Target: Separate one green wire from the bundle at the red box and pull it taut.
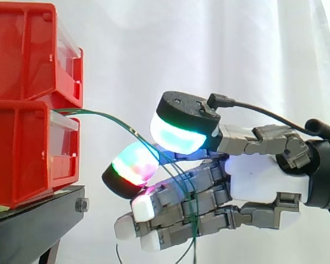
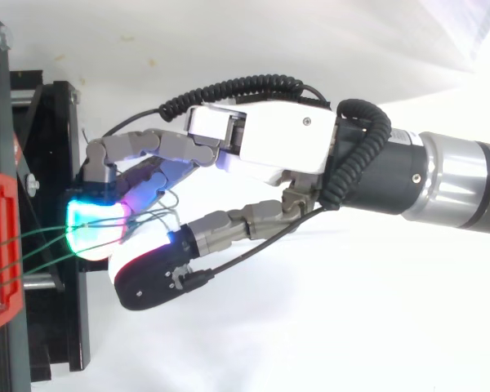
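Green wires (image 1: 115, 119) sag in an arc from the red box (image 1: 33, 148) at left, rightward into the hand (image 1: 261, 184), fingers curled round several at once, so none singled out or taut yet.

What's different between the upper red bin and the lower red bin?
The upper red bin sits stacked on the lower red bin, which rests on the black stand. The green wires trail out at the lower red bin's top front edge; none leave the upper red bin. Both are red with a clear front panel.
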